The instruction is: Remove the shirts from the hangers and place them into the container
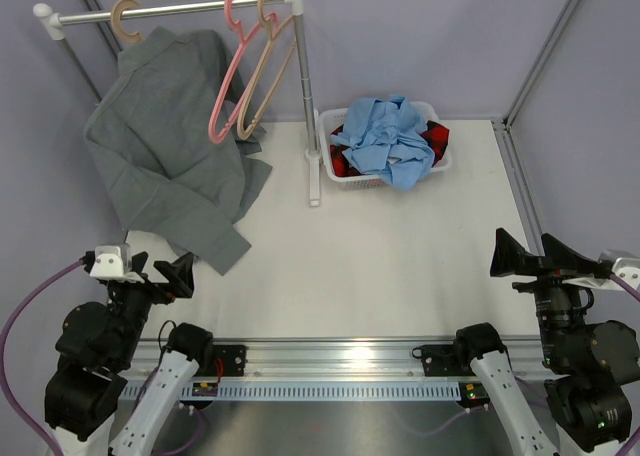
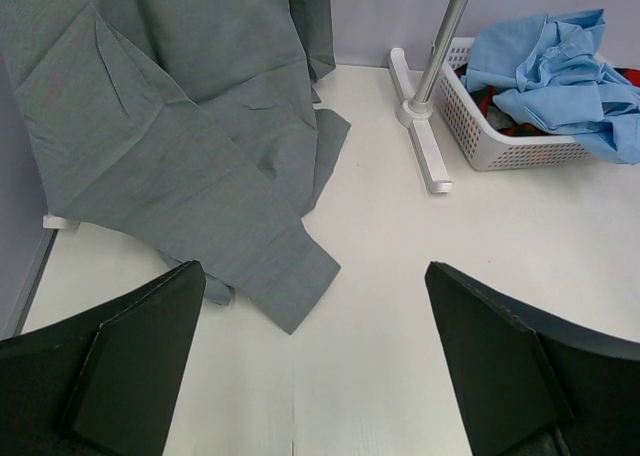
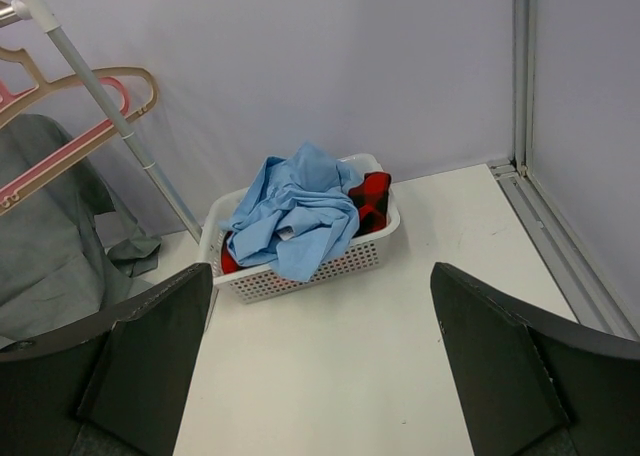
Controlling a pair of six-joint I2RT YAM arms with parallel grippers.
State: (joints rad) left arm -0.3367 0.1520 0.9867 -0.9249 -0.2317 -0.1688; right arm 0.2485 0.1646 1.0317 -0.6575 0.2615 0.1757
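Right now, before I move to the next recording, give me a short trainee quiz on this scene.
1. True or false: the grey shirt hangs from a tan hanger on the rail.
2. How many hangers on that rail are bare?
3. Which shirt lies topmost in the basket? A light blue shirt; B red plaid; C grey.
Key: 1 true; 2 two, the pink hanger and the second tan hanger; 3 A.

Container [image 2: 510, 146]: white, perforated mesh sides
Hanging shirt [image 1: 170, 151]: plain grey
Crumpled top shirt [image 1: 388, 141]: light blue
Lower shirt [image 3: 372, 198]: red-and-black plaid
Middle hanger [image 1: 227, 84]: pink
Other two hangers [image 1: 126, 21]: tan
Rail [image 1: 170, 12]: silver, white end caps
Surface [image 1: 380, 256]: white
Walls [image 1: 420, 36]: pale lavender
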